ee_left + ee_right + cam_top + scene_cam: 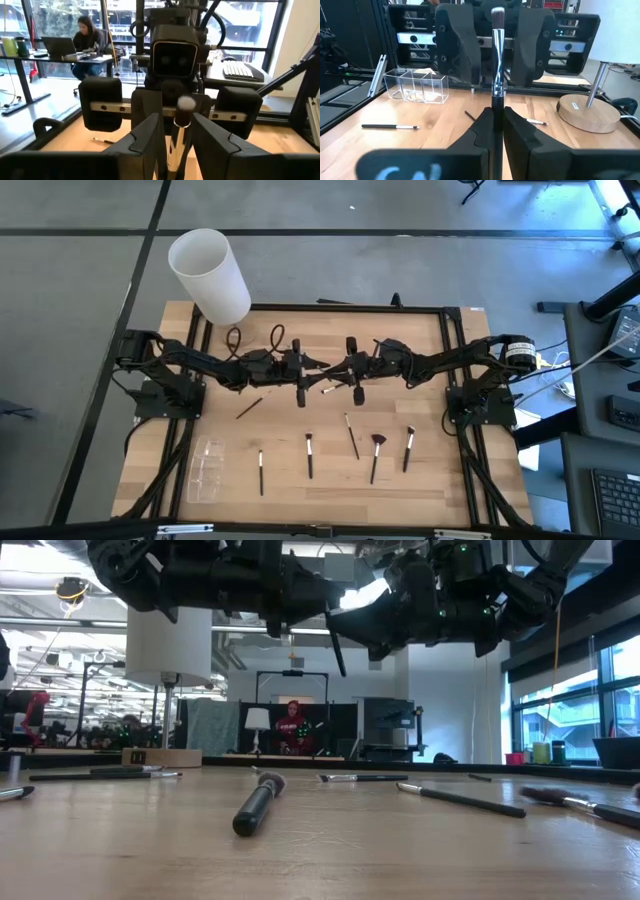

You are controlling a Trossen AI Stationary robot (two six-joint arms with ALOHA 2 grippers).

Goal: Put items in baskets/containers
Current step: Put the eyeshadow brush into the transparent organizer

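Above the table's middle my two grippers meet, both level. My right gripper [338,370] is shut on a thin makeup brush [497,60] with a dark handle, a silvery ferrule and a small greyish tuft [497,14]. My left gripper [176,122] is open. Its two fingers [457,45] stand on either side of the brush's tuft end with a small gap on each side. The clear container [205,468] rests on the wood at the near left. My right gripper pinches the brush's dark handle [496,107] between its two fingers. The fingers come level from the table's right and lie across the brush. The brush stands upright at the fingertips, tuft up, lifted clear of the table.
Several brushes lie in a row near the front edge, among them a fan-headed one [376,457] and a pale-tufted one [309,455]. A dark brush [249,408] lies left of centre. A tall white cylinder [210,275] on a round wooden base [585,112] stands at the far left.
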